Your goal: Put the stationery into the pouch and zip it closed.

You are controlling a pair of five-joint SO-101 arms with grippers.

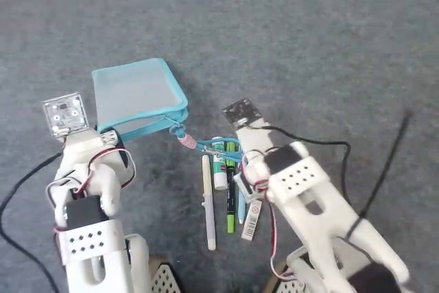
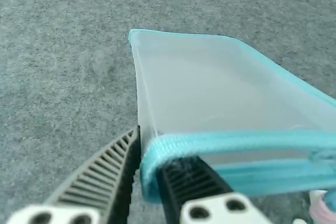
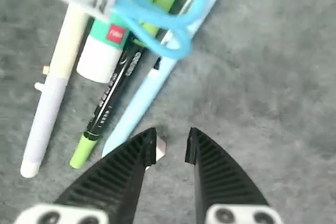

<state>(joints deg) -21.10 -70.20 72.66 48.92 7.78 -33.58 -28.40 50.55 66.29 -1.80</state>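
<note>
The translucent pouch (image 1: 137, 94) with teal trim lies flat at the back left. My left gripper (image 2: 152, 182) is shut on the teal edge at a near corner of the pouch (image 2: 210, 87). A blue cord loop (image 1: 216, 145) trails from its zipper end over the stationery. A white pen (image 1: 208, 204), a glue stick (image 1: 219, 169), a green-and-black marker (image 1: 230, 197) and a light blue pen (image 1: 240, 207) lie side by side. My right gripper (image 3: 169, 142) hovers open just off the light blue pen (image 3: 152, 82), its fingers a narrow gap apart. A small white piece peeks beside one finger.
A small white label-like piece with a barcode (image 1: 252, 219) lies beside the pens, near the right arm (image 1: 302, 176). A black cable (image 1: 391, 156) runs over the grey carpet on the right. Open carpet lies behind and to the right of the pouch.
</note>
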